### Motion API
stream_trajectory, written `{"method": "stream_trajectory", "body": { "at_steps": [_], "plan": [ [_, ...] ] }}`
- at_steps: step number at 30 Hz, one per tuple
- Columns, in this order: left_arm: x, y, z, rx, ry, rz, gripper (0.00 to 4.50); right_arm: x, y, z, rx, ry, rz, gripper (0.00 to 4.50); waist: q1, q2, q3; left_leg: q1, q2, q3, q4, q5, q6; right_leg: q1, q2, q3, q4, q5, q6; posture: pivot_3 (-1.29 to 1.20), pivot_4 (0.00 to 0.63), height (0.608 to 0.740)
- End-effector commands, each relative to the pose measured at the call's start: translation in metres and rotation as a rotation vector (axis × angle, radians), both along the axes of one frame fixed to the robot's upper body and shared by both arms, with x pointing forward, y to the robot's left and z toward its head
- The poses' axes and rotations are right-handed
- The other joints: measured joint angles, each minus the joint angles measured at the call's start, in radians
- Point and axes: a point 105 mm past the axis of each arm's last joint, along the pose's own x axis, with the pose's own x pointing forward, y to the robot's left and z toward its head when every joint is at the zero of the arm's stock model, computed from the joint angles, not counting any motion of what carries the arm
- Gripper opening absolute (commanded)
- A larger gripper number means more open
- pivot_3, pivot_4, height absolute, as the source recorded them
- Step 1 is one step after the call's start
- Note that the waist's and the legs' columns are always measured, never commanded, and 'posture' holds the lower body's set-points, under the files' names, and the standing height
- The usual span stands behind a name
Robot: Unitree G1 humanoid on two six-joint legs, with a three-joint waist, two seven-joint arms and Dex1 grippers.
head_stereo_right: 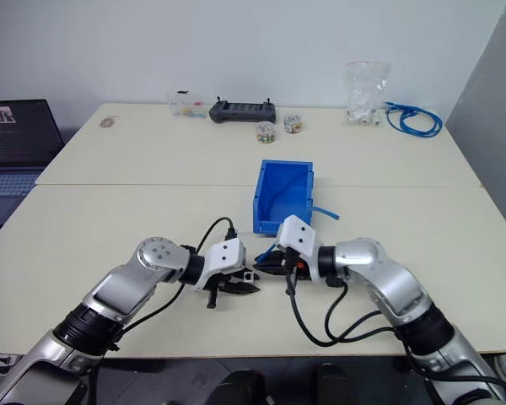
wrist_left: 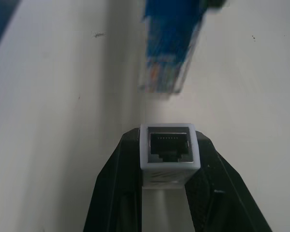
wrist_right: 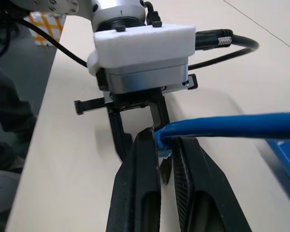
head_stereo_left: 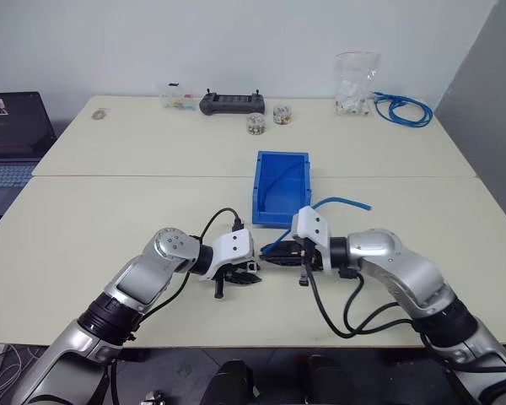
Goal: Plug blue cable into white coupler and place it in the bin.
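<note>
The white coupler [wrist_left: 170,152] sits pinched between the black fingers of my left gripper [head_stereo_left: 250,276], its dark socket facing outward. Just ahead of that socket hangs the clear plug [wrist_left: 165,72] of the blue cable [wrist_right: 232,124], a small gap apart from it. My right gripper [head_stereo_left: 271,257] is shut on the cable just behind the plug, and the two grippers face each other tip to tip near the table's front. The cable trails back from there, over the table [head_stereo_left: 347,202] and out to the right of the bin [head_stereo_left: 282,211], a blue box standing just beyond both grippers.
Along the far edge of the table are a black controller [head_stereo_left: 228,103], two small round containers [head_stereo_left: 255,123], a clear box [head_stereo_left: 177,95], a clear bag [head_stereo_left: 355,84] and a coiled bundle of blue cable [head_stereo_left: 402,109]. A laptop [head_stereo_left: 10,135] stands off the table's left.
</note>
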Motion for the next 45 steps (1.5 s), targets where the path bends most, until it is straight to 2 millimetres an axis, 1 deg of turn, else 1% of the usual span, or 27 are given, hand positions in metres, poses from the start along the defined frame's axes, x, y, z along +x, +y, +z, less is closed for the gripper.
{"method": "stream_trajectory", "body": {
  "at_steps": [1,8,15,22,25,28,32,36,40,45],
  "plan": [
    [-0.007,0.003,-0.016,0.043,0.063,-0.006,0.81,0.0,0.008,0.006,-0.006,-0.056,0.055,0.09,-0.001,0.0,0.0,0.0,0.0,0.0,0.0,0.0,0.0,0.0,0.0,0.0,0.0,0.0,0.0,0.0,0.15,0.74],
    [-0.006,0.003,-0.016,0.047,0.064,-0.003,0.81,-0.002,0.016,0.004,-0.042,-0.067,0.108,0.09,-0.004,0.0,0.0,0.0,0.0,0.0,0.0,0.0,0.0,0.0,0.0,0.0,0.001,0.0,0.0,0.0,0.15,0.74],
    [-0.006,0.004,-0.016,0.05,0.065,0.0,0.81,-0.002,0.017,0.001,-0.086,-0.07,0.133,0.09,-0.005,0.0,0.0,0.001,0.0,0.0,0.0,0.0,0.0,0.0,0.0,0.0,0.001,0.0,0.0,0.0,0.15,0.74],
    [-0.006,0.007,-0.018,0.058,0.063,0.002,0.81,-0.002,0.014,-0.003,-0.123,-0.065,0.146,0.09,-0.005,0.0,0.0,0.001,0.0,0.0,0.0,0.0,0.0,0.0,0.0,0.0,0.001,0.0,0.0,0.0,0.15,0.74],
    [-0.006,0.007,-0.018,0.058,0.062,0.005,0.81,-0.004,0.015,-0.002,-0.124,-0.06,0.16,0.09,-0.006,0.0,0.0,0.001,0.0,0.0,0.0,0.0,0.0,0.0,0.0,0.0,0.001,0.0,0.0,0.0,0.15,0.74],
    [-0.005,0.006,-0.018,0.056,0.062,0.008,0.81,-0.005,0.019,-0.006,-0.146,-0.062,0.179,0.09,-0.006,0.0,0.0,0.001,0.0,0.0,0.0,0.0,0.0,0.0,0.0,0.0,0.001,0.0,0.0,0.0,0.15,0.74],
    [-0.005,0.005,-0.018,0.056,0.061,0.007,0.81,-0.004,0.022,-0.011,-0.175,-0.04,0.203,0.09,-0.006,0.001,-0.001,0.001,0.0,0.0,0.0,0.0,0.0,0.0,0.0,0.0,0.001,0.0,0.0,0.0,0.15,0.74],
    [-0.005,0.005,-0.017,0.055,0.059,0.008,0.81,-0.004,0.028,-0.011,-0.186,0.015,0.234,0.09,-0.01,0.001,-0.002,0.002,0.0,0.0,0.0,0.0,0.0,0.0,0.0,0.0,0.001,0.0,0.0,0.0,0.15,0.74],
    [-0.004,0.004,-0.016,0.05,0.058,0.014,0.81,-0.008,0.031,-0.02,-0.231,0.046,0.273,0.09,-0.011,0.002,-0.006,0.002,0.0,-0.001,0.0,0.0,0.0,0.001,0.0,0.0,0.002,0.0,0.0,0.0,0.15,0.74],
    [-0.004,0.004,-0.016,0.047,0.06,0.023,0.81,-0.012,0.028,-0.043,-0.31,0.079,0.288,0.09,-0.013,0.003,-0.011,0.003,0.0,-0.001,0.0,0.0,0.0,0.001,0.0,0.0,0.002,0.0,0.0,0.0,0.15,0.74]
  ]
}}
